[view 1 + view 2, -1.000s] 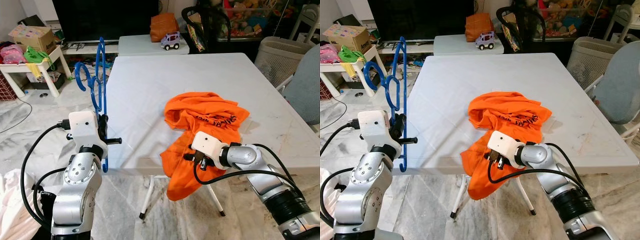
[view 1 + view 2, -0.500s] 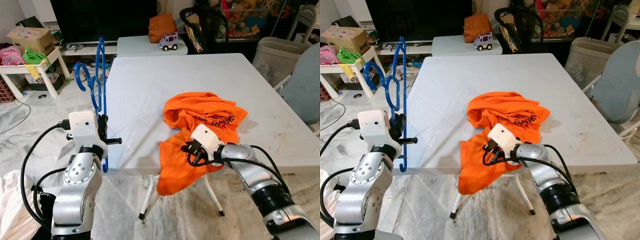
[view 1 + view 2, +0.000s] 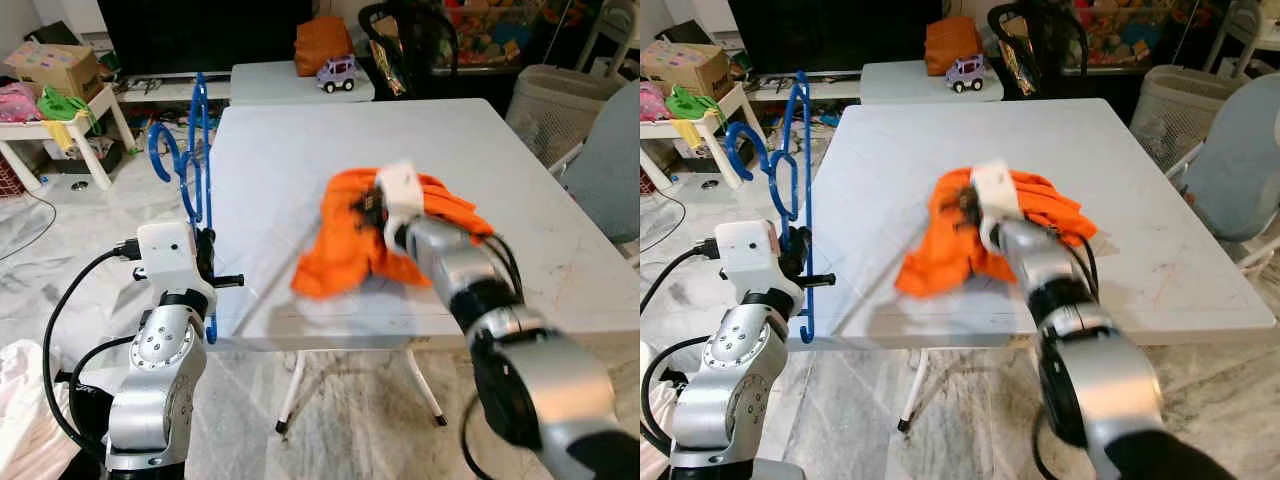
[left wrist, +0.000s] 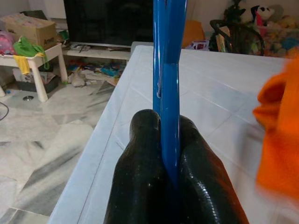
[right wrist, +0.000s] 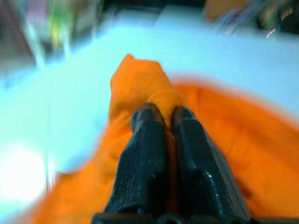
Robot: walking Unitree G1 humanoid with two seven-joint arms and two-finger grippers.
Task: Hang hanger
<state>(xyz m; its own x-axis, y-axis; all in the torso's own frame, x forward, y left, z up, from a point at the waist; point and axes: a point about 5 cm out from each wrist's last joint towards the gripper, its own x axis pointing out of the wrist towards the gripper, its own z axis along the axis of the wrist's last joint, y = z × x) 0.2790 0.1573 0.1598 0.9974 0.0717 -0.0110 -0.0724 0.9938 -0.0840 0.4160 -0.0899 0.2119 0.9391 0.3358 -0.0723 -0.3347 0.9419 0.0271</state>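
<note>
**A:** Left to right, what's around?

**B:** Far left I log a small white side table [image 3: 62,118] with a cardboard box [image 3: 42,64] and green clutter on it, marble floor [image 3: 90,235] below. Then my left gripper [image 4: 169,123], off the left edge of the white folding table [image 3: 300,160]. Behind that table, a second low table [image 3: 290,78] carries an orange bag [image 3: 322,42] and a purple toy car [image 3: 337,71]. Far right: a white laundry basket [image 3: 553,95] and a grey chair [image 3: 608,170].

**B:** Nothing stands between the 2 grippers but bare tabletop and part of the orange shirt.

**A:** The hanger?

**B:** The blue hanger [image 3: 190,165] stands upright, hook end up, beside the table's left edge. The left gripper's 2 fingers [image 4: 140,158] are pressed together on its lower bar, the blue plastic rising straight out from between them.

**A:** And the right side?

**B:** My right gripper [image 5: 161,119] is up over the middle of the table, blurred in the head views. Its fingers [image 5: 187,154] pinch a fold of the orange shirt [image 3: 350,245], which they lift from the tabletop, well apart from the hanger.
</note>
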